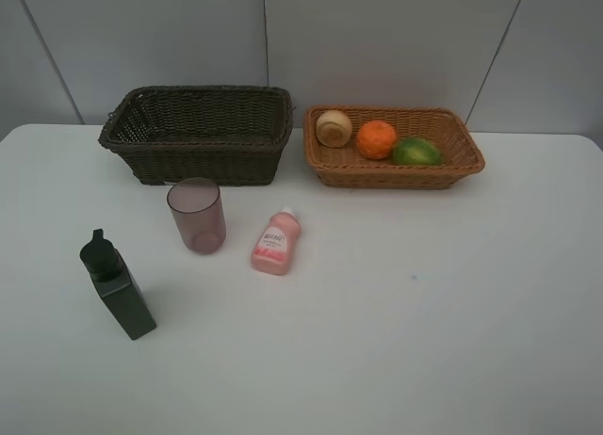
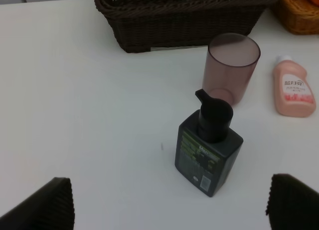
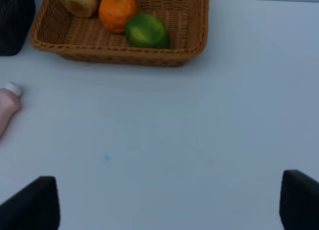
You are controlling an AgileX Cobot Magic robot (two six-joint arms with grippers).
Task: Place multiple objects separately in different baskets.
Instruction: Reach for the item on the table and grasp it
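The dark green pump bottle (image 1: 118, 286) stands at the left front, with the pink cup (image 1: 197, 215) upright behind it and the small pink bottle (image 1: 276, 242) lying beside the cup. The dark brown basket (image 1: 203, 160) looks empty. The light tan basket (image 1: 396, 176) holds a pale yellowish round fruit (image 1: 334, 128), the tangerine (image 1: 376, 139) and the green fruit (image 1: 415, 152). My left gripper (image 2: 167, 210) is open, just short of the pump bottle (image 2: 208, 150). My right gripper (image 3: 164, 205) is open over bare table, short of the tan basket (image 3: 109, 53). Neither gripper shows in the exterior view.
The white table (image 1: 424, 313) runs back to a grey panelled wall (image 1: 377, 40), and both baskets stand close to it. The pink bottle's cap (image 3: 12, 89) shows at the edge of the right wrist view.
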